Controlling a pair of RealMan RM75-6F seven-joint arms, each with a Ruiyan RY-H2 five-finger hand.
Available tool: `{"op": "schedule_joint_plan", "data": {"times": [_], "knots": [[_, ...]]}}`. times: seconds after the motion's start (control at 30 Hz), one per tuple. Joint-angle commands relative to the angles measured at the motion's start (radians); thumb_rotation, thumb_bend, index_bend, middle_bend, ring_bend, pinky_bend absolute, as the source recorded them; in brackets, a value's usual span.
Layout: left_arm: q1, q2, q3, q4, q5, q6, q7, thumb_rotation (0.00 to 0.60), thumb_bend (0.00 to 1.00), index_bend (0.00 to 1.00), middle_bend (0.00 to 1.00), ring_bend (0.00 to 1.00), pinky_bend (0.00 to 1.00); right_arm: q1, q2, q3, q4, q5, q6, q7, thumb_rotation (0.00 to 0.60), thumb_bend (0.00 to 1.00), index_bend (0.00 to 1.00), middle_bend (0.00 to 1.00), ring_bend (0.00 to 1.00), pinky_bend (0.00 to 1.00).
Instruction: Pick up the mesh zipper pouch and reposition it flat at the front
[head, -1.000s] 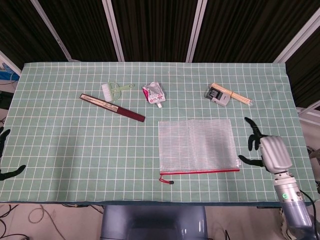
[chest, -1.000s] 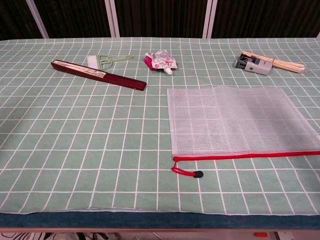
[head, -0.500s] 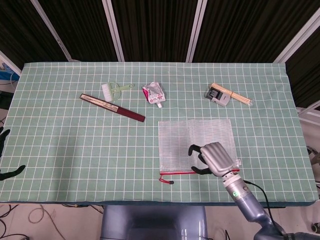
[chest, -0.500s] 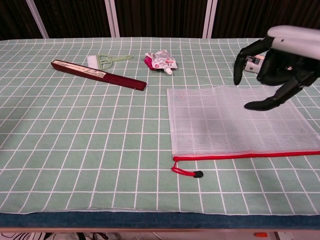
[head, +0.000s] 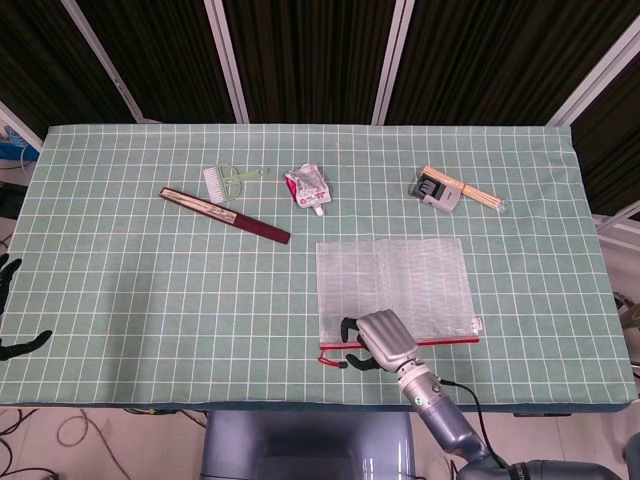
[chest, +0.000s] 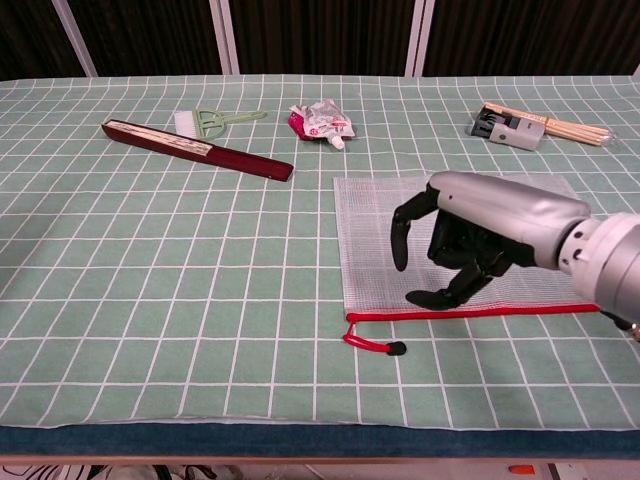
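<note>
The table (head: 120, 300) was found covered by a green cloth ruled with a white grid, its front edge dropping to a dark blue border in the chest view; behind it a dark backdrop crossed by slanted pale bars was seen. The mesh zipper pouch (head: 400, 285) (chest: 400, 225) lay flat on the cloth, right of centre and toward the front edge, its red zipper (chest: 540, 310) along the near side and a red pull cord (chest: 370, 345) trailing off the near left corner. The right hand (head: 375, 340) (chest: 470, 240) was positioned over the pouch's near left portion, fingers (chest: 400, 235) spread and curved downward, nothing held; whether the fingertips touched the mesh could not be told. Behind the pouch, a crumpled red-and-white wrapper (head: 307, 187) (chest: 320, 123) was noted. To the pouch's far left lay a dark red folded fan (head: 225, 215) (chest: 195, 150), with a small pale green brush (head: 228, 182) (chest: 205, 121) just beyond it. To the pouch's far right, a grey stamp-like device (head: 435, 192) (chest: 508, 128) sat touching a bundle of wooden sticks (head: 478, 193) (chest: 580, 130). The left hand (head: 8, 310) was seen only as dark fingers, apart and empty, at the frame edge, well away from the pouch.
</note>
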Motion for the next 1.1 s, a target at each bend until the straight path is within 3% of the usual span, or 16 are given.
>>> {"op": "schedule_joint_plan", "data": {"times": [0.03, 0.6, 1.1], "knots": [[0.0, 0.001, 0.001, 0.0, 0.001, -0.001, -0.002, 0.6, 0.07, 0.0, 0.0, 0.0, 0.0, 0.002, -0.025, -0.01, 0.022, 0.017, 0.009, -0.012, 0.6, 0.36, 0.54, 1.0, 1.0, 0.96], [-0.005, 0.004, 0.0, 0.0, -0.004, -0.012, -0.015, 0.6, 0.07, 0.0, 0.0, 0.0, 0.0, -0.02, -0.13, -0.06, 0.105, 0.066, 0.023, -0.003, 0.6, 0.43, 0.54, 1.0, 1.0, 0.96], [-0.009, 0.006, 0.0, 0.0, -0.008, -0.021, -0.026, 0.6, 0.07, 0.0, 0.0, 0.0, 0.0, -0.031, -0.181, -0.066, 0.146, 0.067, 0.039, -0.002, 0.6, 0.43, 0.54, 1.0, 1.0, 0.96]]}}
